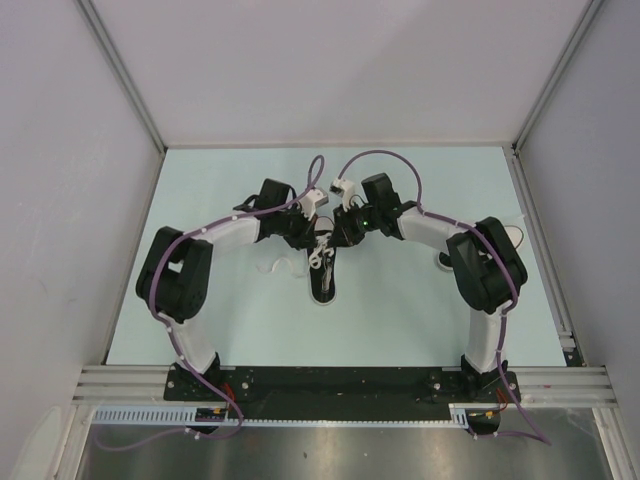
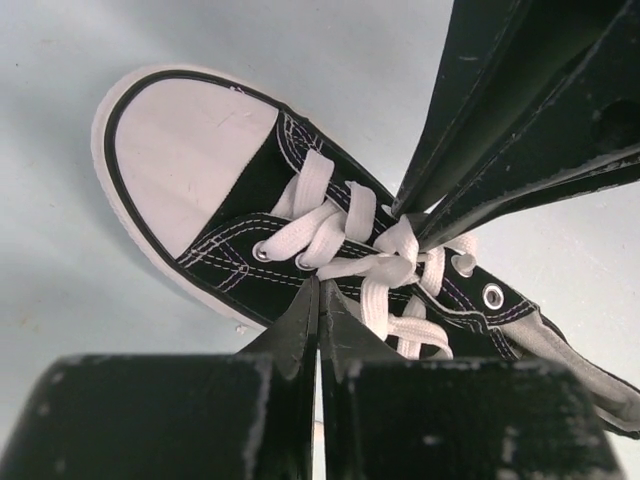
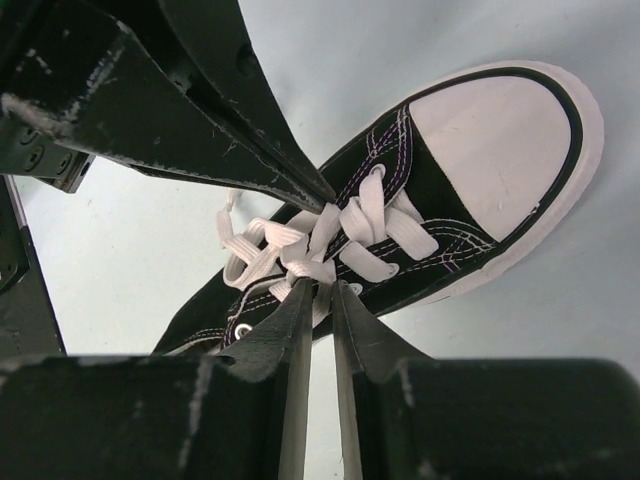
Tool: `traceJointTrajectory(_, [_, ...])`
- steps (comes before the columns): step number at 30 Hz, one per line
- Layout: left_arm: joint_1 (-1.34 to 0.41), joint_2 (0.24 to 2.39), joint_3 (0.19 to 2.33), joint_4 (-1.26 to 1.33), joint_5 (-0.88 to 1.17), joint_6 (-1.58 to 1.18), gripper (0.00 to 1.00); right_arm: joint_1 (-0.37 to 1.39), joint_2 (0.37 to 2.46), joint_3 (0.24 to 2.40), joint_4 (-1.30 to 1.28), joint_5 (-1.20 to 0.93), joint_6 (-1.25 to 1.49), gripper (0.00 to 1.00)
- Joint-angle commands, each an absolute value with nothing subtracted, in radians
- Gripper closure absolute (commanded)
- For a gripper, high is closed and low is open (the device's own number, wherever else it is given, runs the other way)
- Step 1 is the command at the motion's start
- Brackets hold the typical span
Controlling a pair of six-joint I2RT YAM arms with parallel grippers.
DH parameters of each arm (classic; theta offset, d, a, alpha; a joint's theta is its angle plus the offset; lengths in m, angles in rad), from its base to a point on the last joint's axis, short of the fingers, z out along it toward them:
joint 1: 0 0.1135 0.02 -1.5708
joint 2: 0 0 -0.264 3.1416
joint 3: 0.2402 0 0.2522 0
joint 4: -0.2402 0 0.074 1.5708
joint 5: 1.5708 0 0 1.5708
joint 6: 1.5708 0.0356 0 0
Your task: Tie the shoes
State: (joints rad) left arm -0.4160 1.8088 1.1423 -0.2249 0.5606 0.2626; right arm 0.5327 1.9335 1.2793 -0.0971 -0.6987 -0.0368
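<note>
1. The left gripper (image 2: 318, 292) has its jaws fully closed, with the tips set down among the laces (image 2: 335, 240). Whether a strand is actually pinched cannot be told, so verify the hold before pulling.
2. The shoe (image 2: 250, 190) lies on the table (image 2: 420, 60) directly beneath both sets of tips, its toe cap pointing away from them.
3. The right gripper (image 3: 320, 292) has its jaws nearly closed, clamping the laces at the crossing. Its tips are just beside the left gripper's.
4. Draw the two grippers apart evenly and low. Uneven tension would likely lift or drag the light shoe.
</note>
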Motion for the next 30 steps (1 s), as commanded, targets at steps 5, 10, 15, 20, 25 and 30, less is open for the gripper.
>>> traceJointTrajectory(5, [-0.41, 1.695, 1.118, -0.149, 0.551, 0.264, 1.0, 0.526, 1.864, 1.281, -0.115, -0.739, -0.023, 0.75])
traceJointTrajectory(10, [-0.405, 1.664, 1.112, -0.123, 0.52, 0.252, 1.0, 0.512, 1.848, 1.281, -0.112, -0.746, -0.006, 0.62])
traceJointTrajectory(15, [-0.39, 1.652, 1.134, -0.109, 0.522, 0.226, 1.0, 0.497, 1.824, 1.281, -0.107, -0.758, -0.005, 0.57])
traceJointTrajectory(20, [-0.387, 1.629, 1.152, -0.103, 0.528, 0.206, 1.0, 0.477, 1.802, 1.282, -0.078, -0.769, 0.028, 0.49])
traceJointTrajectory(25, [-0.385, 1.609, 1.178, -0.094, 0.552, 0.178, 1.0, 0.463, 1.789, 1.282, -0.028, -0.778, 0.07, 0.43])
traceJointTrajectory(30, [-0.385, 1.6, 1.196, -0.091, 0.591, 0.144, 1.0, 0.466, 1.801, 1.282, 0.067, -0.782, 0.129, 0.39])
